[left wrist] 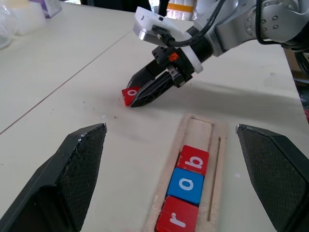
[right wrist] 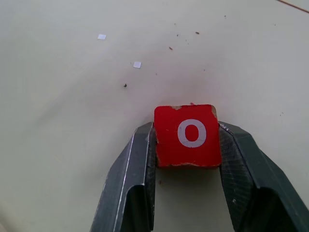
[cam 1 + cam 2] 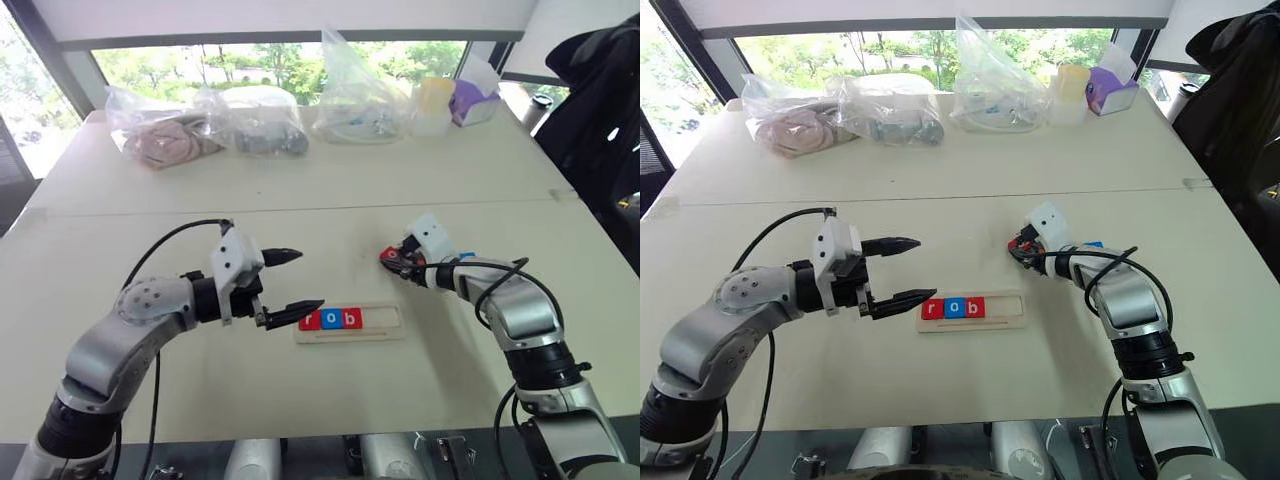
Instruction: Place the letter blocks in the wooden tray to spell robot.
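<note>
A wide pale table (image 3: 300, 190) filled the room's middle, a seam running across it. Clear plastic bags (image 3: 200, 125) and a purple tissue box (image 3: 472, 102) sat along its far edge. Behind them, windows (image 3: 270, 62) let in daylight from green trees. A dark coat (image 3: 600, 110) hung at the right.

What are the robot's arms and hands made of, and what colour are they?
Both arms are rounded silver-grey metal segments with black joints and loose black cables. Each wrist carries a white boxy block, and the left gripper and right gripper each end in two black tapered fingers with textured inner faces.
</note>
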You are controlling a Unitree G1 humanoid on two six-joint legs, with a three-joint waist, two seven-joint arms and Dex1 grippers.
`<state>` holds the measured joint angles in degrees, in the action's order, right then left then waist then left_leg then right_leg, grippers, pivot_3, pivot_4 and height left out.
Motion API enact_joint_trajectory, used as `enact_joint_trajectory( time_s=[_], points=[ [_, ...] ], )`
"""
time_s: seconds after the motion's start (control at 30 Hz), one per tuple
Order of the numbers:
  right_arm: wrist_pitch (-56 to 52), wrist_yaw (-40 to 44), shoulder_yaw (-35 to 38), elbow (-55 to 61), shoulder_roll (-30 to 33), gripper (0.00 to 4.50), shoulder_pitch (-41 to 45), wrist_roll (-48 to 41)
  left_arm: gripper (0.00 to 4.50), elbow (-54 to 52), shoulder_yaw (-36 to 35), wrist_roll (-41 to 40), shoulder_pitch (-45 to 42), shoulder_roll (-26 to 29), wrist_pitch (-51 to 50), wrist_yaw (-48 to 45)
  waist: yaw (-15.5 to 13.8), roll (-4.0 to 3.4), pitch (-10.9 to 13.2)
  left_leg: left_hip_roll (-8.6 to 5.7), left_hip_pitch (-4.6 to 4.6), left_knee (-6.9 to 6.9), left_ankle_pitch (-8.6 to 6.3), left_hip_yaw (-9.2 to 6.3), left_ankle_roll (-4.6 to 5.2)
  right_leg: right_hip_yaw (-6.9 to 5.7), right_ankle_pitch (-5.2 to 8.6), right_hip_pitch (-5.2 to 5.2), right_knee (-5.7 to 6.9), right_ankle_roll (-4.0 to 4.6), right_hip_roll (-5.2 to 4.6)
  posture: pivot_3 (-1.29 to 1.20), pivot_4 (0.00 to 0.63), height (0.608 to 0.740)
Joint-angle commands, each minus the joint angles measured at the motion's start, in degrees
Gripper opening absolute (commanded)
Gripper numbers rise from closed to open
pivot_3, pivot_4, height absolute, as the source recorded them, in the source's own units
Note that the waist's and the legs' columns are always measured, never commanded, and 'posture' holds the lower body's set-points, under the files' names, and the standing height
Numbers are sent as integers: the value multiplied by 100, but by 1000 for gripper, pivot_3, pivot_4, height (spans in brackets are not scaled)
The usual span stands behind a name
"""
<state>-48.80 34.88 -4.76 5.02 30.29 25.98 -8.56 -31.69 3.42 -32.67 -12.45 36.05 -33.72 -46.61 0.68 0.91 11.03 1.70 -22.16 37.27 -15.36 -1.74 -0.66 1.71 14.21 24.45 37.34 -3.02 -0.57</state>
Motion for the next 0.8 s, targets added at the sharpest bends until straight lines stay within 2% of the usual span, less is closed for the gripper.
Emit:
enact_joint_trajectory(
  time_s=[0.03,0.17,0.3,0.43,0.53,0.67,0.7,0.73,0.8],
  points=[
    [-866,-286,423,797,243,1190,-205,-57,4500,-34,49,74,-31,-53,214,-33,-13,0,0,0,-1,0,0,-1,0,0,0,0,0,-1,-1,0,150,739],
    [-2410,-748,866,2070,341,1190,-602,-77,4500,135,172,144,-113,-148,327,-136,-5,-1,0,-1,-5,-1,0,-3,0,-1,2,1,-2,-3,-2,0,150,739],
    [-4197,-1265,1531,3493,-224,1190,-941,-35,4500,388,348,208,-250,-226,479,-336,21,-3,-2,1,0,-2,0,-3,0,0,1,2,0,-2,2,0,150,739],
    [-4370,-1649,1834,4112,-555,1190,-1509,-50,4500,650,448,291,-408,-276,615,-520,6,-5,-4,2,0,-7,0,-11,0,-8,2,2,2,-3,6,0,150,739],
    [-4370,-1991,1974,4276,-1139,1190,-1939,-17,4500,914,509,324,-580,-284,738,-754,11,-2,-6,-1,-3,-5,0,-5,0,-4,4,4,-3,1,1,0,150,739],
    [-4370,-2230,2084,4176,-1380,1190,-1948,-28,4500,1105,578,397,-743,-339,818,-892,27,-2,-6,-1,-2,-4,0,-4,0,-4,14,3,-3,5,2,0,150,739],
    [-4370,-2240,2120,4156,-1411,2205,-1934,-62,4500,1126,583,409,-764,-352,826,-904,26,-2,-7,-1,-2,-4,0,-3,0,-4,14,3,-3,7,2,0,150,739],
    [-4370,-2226,2136,4151,-1406,2549,-1917,-111,4500,1139,581,415,-779,-358,829,-914,26,-2,-7,-1,-2,-5,0,-4,0,-3,13,3,-3,7,2,0,150,739],
    [-4370,-2027,2099,4194,-1168,3580,-1888,-361,4500,1147,563,423,-792,-354,833,-925,25,-2,-7,-1,-2,-4,0,-4,0,-3,12,3,-3,6,2,0,150,739]
  ],
)
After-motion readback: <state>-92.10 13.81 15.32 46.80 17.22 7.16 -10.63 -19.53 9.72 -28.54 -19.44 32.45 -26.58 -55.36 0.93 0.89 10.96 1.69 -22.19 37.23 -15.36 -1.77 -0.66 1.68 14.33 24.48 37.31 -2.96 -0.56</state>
